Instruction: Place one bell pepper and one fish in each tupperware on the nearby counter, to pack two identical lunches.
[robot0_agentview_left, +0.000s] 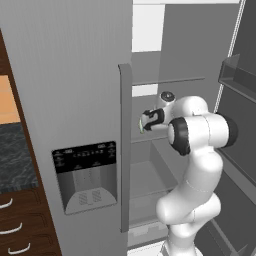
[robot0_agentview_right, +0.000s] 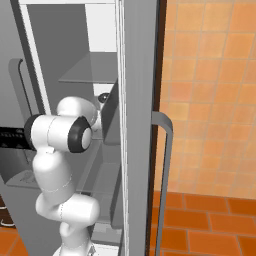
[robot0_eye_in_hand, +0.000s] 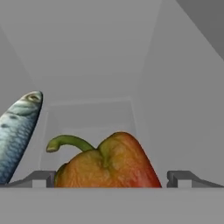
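Bell pepper (robot0_eye_in_hand: 107, 162) bottom hidden, fish (robot0_eye_in_hand: 17, 133) cut off

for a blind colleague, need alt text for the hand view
An orange-red bell pepper with a curled green stem sits between the open claw fingertips, inside a grey fridge compartment. A blue-grey speckled fish is at the pepper's left.

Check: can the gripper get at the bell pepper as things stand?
Probably yes. In the hand view the open gripper has the bell pepper right between its fingertips; the fish lies off to one side.
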